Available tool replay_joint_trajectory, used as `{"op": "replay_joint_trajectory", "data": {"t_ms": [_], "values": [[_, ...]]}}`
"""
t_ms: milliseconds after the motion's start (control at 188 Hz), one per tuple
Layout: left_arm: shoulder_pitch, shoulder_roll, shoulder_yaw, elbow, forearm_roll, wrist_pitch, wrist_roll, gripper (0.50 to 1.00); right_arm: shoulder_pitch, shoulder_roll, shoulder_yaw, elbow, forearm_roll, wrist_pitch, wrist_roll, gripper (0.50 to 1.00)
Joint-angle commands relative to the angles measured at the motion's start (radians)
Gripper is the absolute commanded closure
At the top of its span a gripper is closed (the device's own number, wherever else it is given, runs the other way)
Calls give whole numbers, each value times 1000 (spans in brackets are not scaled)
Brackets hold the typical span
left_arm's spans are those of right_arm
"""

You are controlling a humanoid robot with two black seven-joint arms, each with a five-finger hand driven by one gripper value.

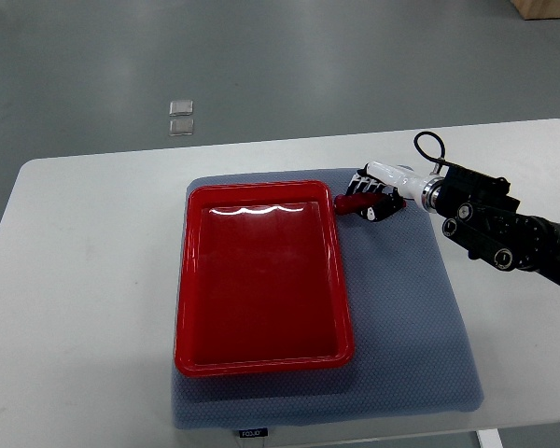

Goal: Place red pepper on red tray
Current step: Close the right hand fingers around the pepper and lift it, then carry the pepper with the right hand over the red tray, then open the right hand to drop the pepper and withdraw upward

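Right hand: the right hand (371, 198) is reaching in from 3 o'clock, its dark fingers (366, 182) curling around the red pepper (353, 203)
Red pepper: it is sitting in that grasp just beside the tray's 1 o'clock corner, over the grey mat (406, 308), not yet on the tray
Red tray: the red tray (189, 280) is lying empty on the left part of the mat, on the white table (84, 280)
Left hand: it is not showing anywhere
Risk: the grasp is looking shallow, so the pepper may be slipping out during the carry toward 9 o'clock
Risk: a low carry may be catching the raised rim and nudging the tray
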Motion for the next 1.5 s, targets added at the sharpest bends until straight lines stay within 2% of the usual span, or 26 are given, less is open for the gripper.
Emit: {"op": "replay_joint_trajectory", "data": {"t_ms": [0, 170, 244, 414, 467, 472, 599, 865, 870, 923, 976, 981, 1003, 1088, 1093, 1125, 1300, 1496], "values": [[-1, 0, 0, 0, 0, 0, 0, 500, 6, -7, 2, -1, 5, -1, 3, 1000], [1, 0, 0, 0, 0, 0, 0, 500, 46, -34, 8, 13, 21, 28, 11, 1000], [1, 0, 0, 0, 0, 0, 0, 500, 63, -90, 14, 33, 29, 62, 11, 1000], [-1, 0, 0, 0, 0, 0, 0, 500, 121, -196, 17, 160, 98, 137, 9, 1000], [-1, 0, 0, 0, 0, 0, 0, 500, 121, -196, 17, 160, 98, 137, 9, 1000], [-1, 0, 0, 0, 0, 0, 0, 500, 141, -211, 17, 201, 116, 151, 6, 1000], [-1, 0, -2, 0, 0, 0, 0, 500, 180, -216, 15, 267, 119, 163, 0, 1000], [-1, 0, -3, 1, 0, 0, 0, 500, 221, -129, -6, 295, 102, 163, -3, 1000], [1, 0, -3, 1, 0, 0, -2, 500, 224, -91, -14, 293, 93, 163, -3, 1000], [1, 0, -3, 1, 0, 0, 0, 500, 224, -47, -40, 283, 84, 160, -3, 1000], [1, 0, -3, 1, 0, 0, 0, 500, 224, -47, -40, 283, 84, 160, -3, 1000], [1, 0, -3, 1, 0, 0, 0, 500, 223, 0, -73, 269, 84, 148, -3, 1000], [1, 0, -3, 1, 0, 0, 0, 500, 221, 22, -89, 261, 82, 145, -3, 1000], [1, 0, -2, 1, 0, 0, -2, 500, 220, 48, -106, 247, 82, 143, -2, 1000], [1, 0, -2, 0, 0, 0, 0, 500, 212, 80, -127, 228, 81, 136, 0, 1000], [1, 0, -2, 0, 0, 0, 0, 500, 209, 97, -133, 215, 81, 126, 1, 1000], [1, 0, -2, 1, -1, 0, 0, 500, 161, 158, -161, 177, 79, 102, 6, 1000], [-1, 0, -2, 1, 0, 0, 0, 500, 125, 181, -161, 167, 78, 97, 26, 994]]}}
